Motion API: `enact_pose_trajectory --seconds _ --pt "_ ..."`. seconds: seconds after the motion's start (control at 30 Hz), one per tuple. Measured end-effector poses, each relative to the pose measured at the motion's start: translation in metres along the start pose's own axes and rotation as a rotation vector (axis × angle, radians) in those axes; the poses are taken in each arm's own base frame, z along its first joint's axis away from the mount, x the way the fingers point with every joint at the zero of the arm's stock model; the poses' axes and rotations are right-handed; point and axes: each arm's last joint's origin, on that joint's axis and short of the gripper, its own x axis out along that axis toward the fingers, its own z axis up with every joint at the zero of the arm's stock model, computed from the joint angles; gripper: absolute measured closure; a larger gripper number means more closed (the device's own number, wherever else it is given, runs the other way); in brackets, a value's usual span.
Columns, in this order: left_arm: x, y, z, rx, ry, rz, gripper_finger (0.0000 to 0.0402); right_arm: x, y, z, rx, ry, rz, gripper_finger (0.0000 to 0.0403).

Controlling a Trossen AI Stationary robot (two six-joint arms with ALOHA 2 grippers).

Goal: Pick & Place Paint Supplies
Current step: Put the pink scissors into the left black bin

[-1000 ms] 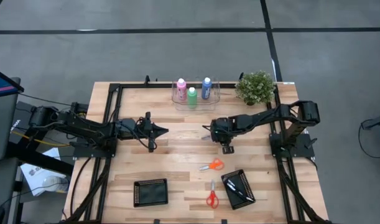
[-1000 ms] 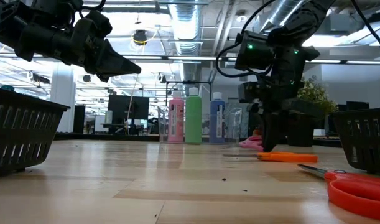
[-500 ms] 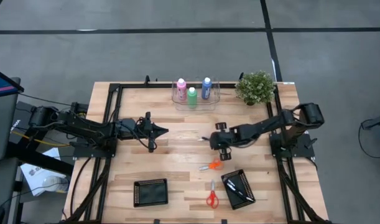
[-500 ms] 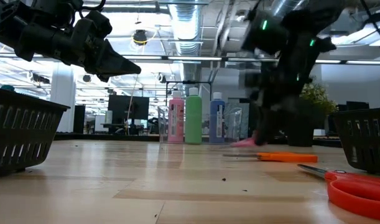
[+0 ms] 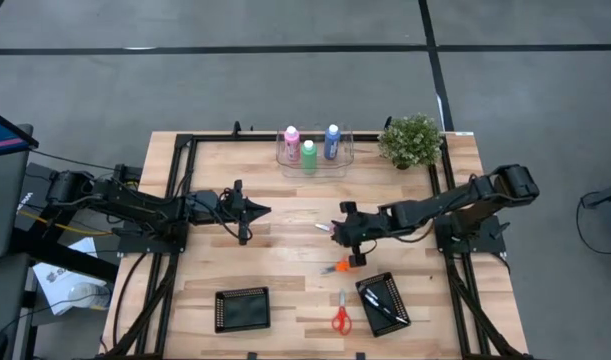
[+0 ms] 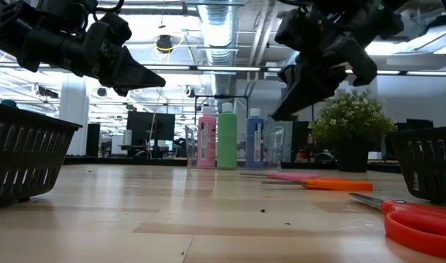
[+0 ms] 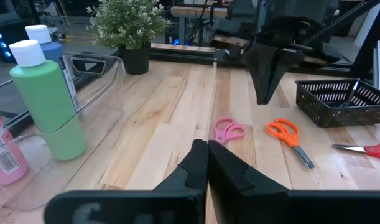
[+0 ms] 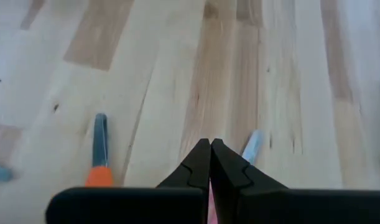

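The pink bottle (image 5: 291, 139), green bottle (image 5: 309, 153) and blue bottle (image 5: 332, 141), all white-capped, stand upright in a clear tray (image 5: 315, 165) at the middle of the table's (image 5: 285, 270) far edge. Dark brushes (image 5: 383, 303) lie in a black basket (image 5: 370, 311) near the near edge, toward the right corner. A second black basket (image 5: 242, 309) sits near the near edge, left of centre. The plant (image 5: 410, 140) stands by the far right corner. Pink scissors (image 7: 229, 130), orange scissors (image 7: 289, 138) and red scissors (image 5: 339, 315) lie on the table right of centre. The right gripper (image 5: 337, 228) hangs above the pink scissors, fingers pressed together, empty. The left gripper (image 5: 262, 210) hovers left of centre, also pressed together and empty.
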Motion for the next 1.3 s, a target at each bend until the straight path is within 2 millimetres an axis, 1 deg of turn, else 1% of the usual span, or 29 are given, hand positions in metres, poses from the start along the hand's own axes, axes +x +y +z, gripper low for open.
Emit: enact_pose_trajectory --seconds 0.17,0.23,0.3,0.4,0.47,0.63,0.7,0.8,0.9,1.0,1.07,1.23,1.3 --pt "0.000 0.000 0.000 0.000 0.001 -0.013 0.0402 0.001 -0.014 -0.008 0.081 0.127 -0.003 0.0402" --pt "0.000 -0.001 0.000 0.000 0.001 -0.018 0.0402 0.006 -0.020 -0.013 0.110 0.164 0.035 0.0396" --pt "0.000 -0.001 0.000 0.000 0.001 -0.018 0.0402 0.013 -0.026 -0.018 0.152 0.184 0.071 0.0382" --pt "0.000 -0.001 0.000 0.000 0.001 -0.018 0.0402 0.027 -0.032 -0.029 0.179 0.263 0.079 0.0341" --pt "0.000 -0.001 0.000 0.000 0.001 -0.018 0.0402 0.036 -0.036 -0.038 0.179 0.313 0.076 0.0304" --pt "0.000 -0.001 0.000 0.001 0.003 -0.019 0.0402 0.056 -0.042 -0.049 0.182 0.363 0.080 0.0218" --pt "0.000 -0.001 0.000 0.001 0.003 -0.019 0.0402 0.063 -0.042 -0.049 0.189 0.363 0.092 0.0195" --pt "0.000 -0.001 0.000 0.001 0.003 -0.019 0.0402 0.069 -0.041 -0.049 0.186 0.367 0.114 0.0181" --pt "0.000 -0.001 0.000 0.001 0.003 -0.019 0.0402 0.071 -0.039 -0.046 0.163 0.357 0.129 0.0185" --pt "0.000 -0.001 0.000 0.001 0.004 -0.019 0.0402 0.071 -0.039 -0.044 0.147 0.356 0.147 0.0209" --pt "0.000 -0.001 -0.001 0.001 0.007 -0.019 0.0402 0.071 -0.039 -0.042 0.147 0.356 0.169 0.0238" --pt "0.000 -0.001 -0.001 0.001 0.007 -0.019 0.0402 0.071 -0.036 -0.042 0.142 0.359 0.207 0.0340" --pt "0.000 -0.001 -0.001 0.001 0.007 -0.019 0.0402 0.068 -0.036 -0.041 0.151 0.362 0.207 0.0374"
